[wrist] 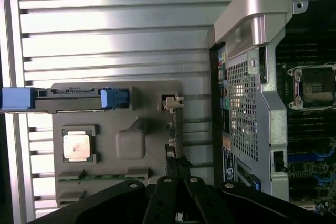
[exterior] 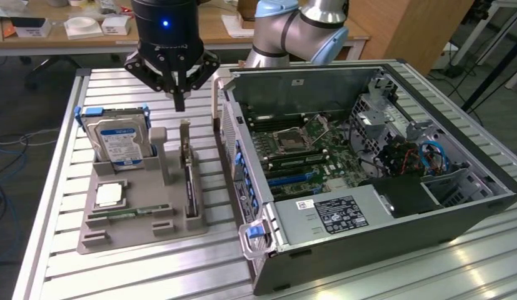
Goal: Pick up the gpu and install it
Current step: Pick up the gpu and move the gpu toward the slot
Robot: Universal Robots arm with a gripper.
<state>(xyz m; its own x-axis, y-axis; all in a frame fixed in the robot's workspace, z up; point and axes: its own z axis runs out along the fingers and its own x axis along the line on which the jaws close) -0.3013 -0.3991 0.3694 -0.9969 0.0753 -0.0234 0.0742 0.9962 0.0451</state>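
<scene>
One hand [exterior: 179, 103] hangs closed tight on nothing; the gpu [exterior: 190, 187] stands on edge in the grey holder [exterior: 116, 236] just below it, untouched; the pick-up looks barely begun; a grasp calls for the hand to spread and straddle its thin top edge.

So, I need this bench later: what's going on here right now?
A robot arm is getting ready to fit a gpu into the open computer case. Its tool hangs shut and empty above the grey parts holder, nearest the gpu, which stands on edge in its slot near the hard drive. The card has not been picked up yet.
</scene>
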